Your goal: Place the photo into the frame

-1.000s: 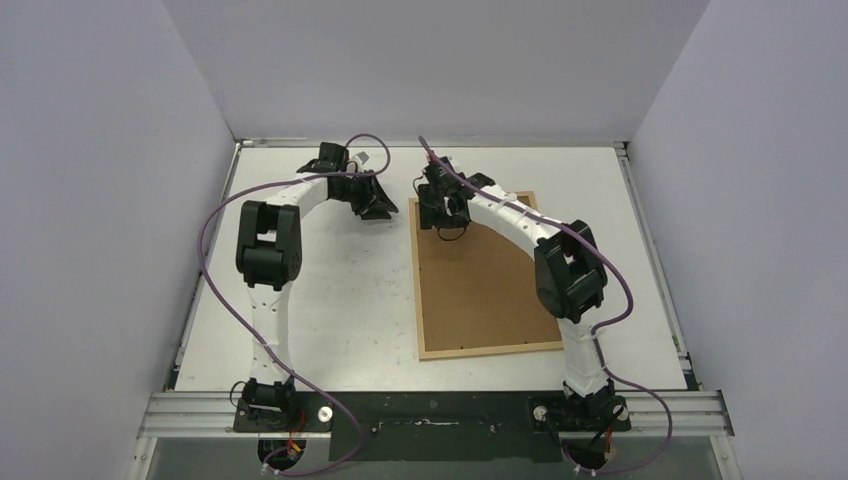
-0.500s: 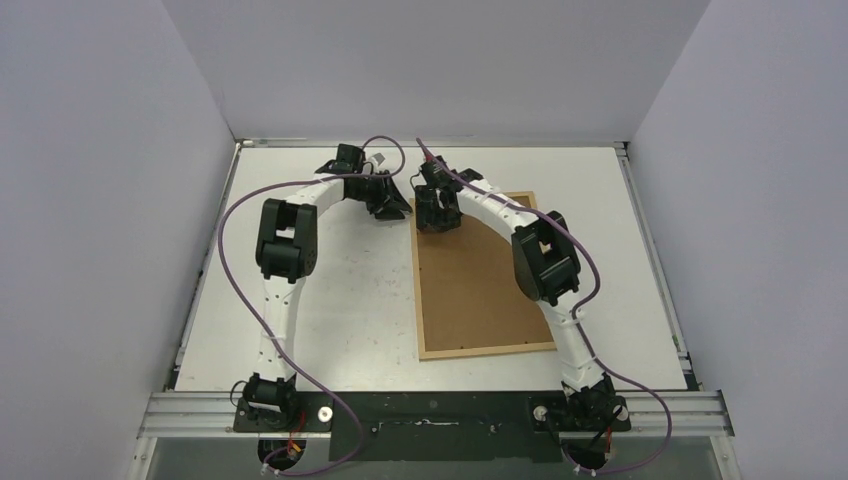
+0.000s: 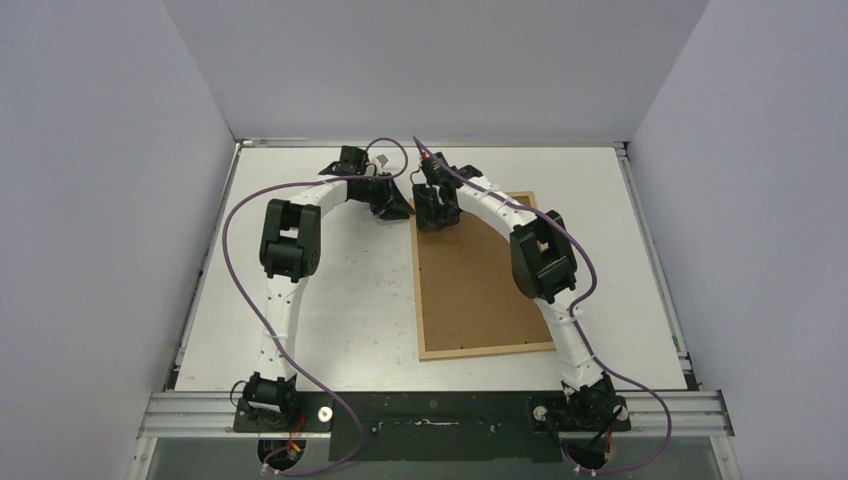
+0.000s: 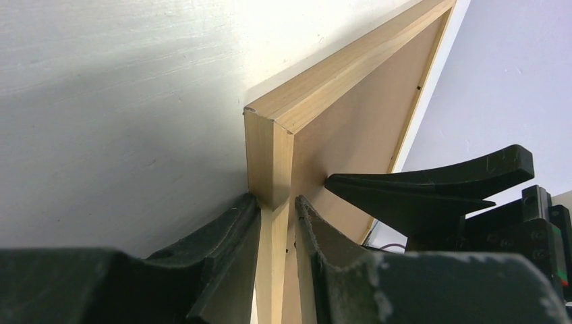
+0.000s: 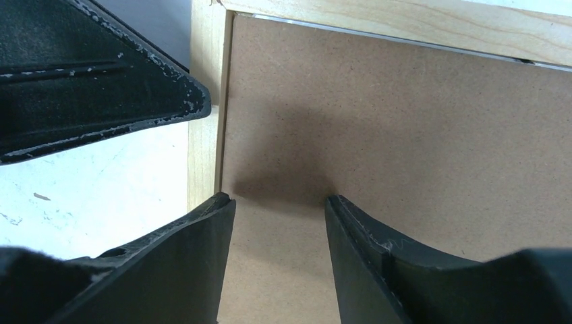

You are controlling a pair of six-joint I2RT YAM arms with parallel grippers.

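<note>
The light-wood frame (image 3: pixel 416 300) lies face down right of the table's middle, with the brown backing board (image 3: pixel 480 290) filling it. My left gripper (image 3: pixel 400 208) is shut on the frame's left rail (image 4: pixel 270 155) just below the far-left corner, one finger outside and one inside. Its fingertips (image 4: pixel 239 216) straddle the wood. My right gripper (image 3: pixel 435 218) stands open just inside that same corner, its tips down on the backing board (image 5: pixel 405 135) with nothing between them. The photo is out of view.
White walls close the table on three sides. The two grippers sit almost against each other at the frame's far-left corner; a left finger (image 5: pixel 88 81) shows in the right wrist view. Purple cables loop over both arms.
The left gripper has moved right to the frame's far-left corner and narrowed onto the rail. The right arm's elbow has swung left, and its gripper has edged closer to that corner.
</note>
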